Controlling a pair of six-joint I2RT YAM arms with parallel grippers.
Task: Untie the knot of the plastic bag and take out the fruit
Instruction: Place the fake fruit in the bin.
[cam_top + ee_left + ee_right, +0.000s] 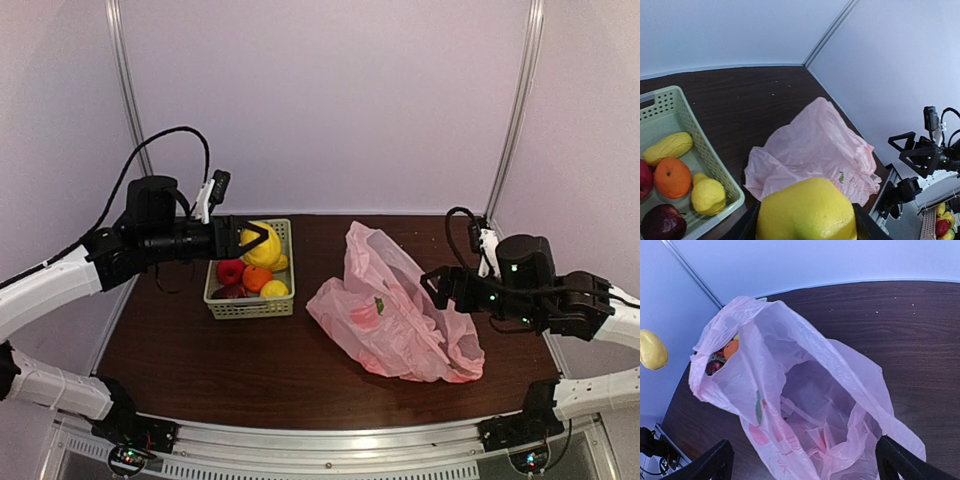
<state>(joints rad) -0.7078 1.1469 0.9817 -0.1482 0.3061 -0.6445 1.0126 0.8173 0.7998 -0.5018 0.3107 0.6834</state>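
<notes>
The pink plastic bag (400,315) lies slack on the dark table, right of the basket. Its mouth gapes toward my right gripper (440,288), and only crumpled film shows inside the bag (815,405). My right gripper (805,465) stands wide open at the mouth with nothing between its fingers. My left gripper (252,240) hangs over the basket, shut on a large yellow fruit (807,210). That yellow fruit (260,243) fills the gap between the jaws. Several fruit lie in the basket: an orange one (672,177), a yellow one (707,196), a dark red one (662,223).
The pale green slotted basket (250,306) stands at the left middle of the table. An elongated yellow fruit (667,148) lies at its far side. White walls with metal posts close in the back and sides. The right arm's body (560,295) lies along the right edge.
</notes>
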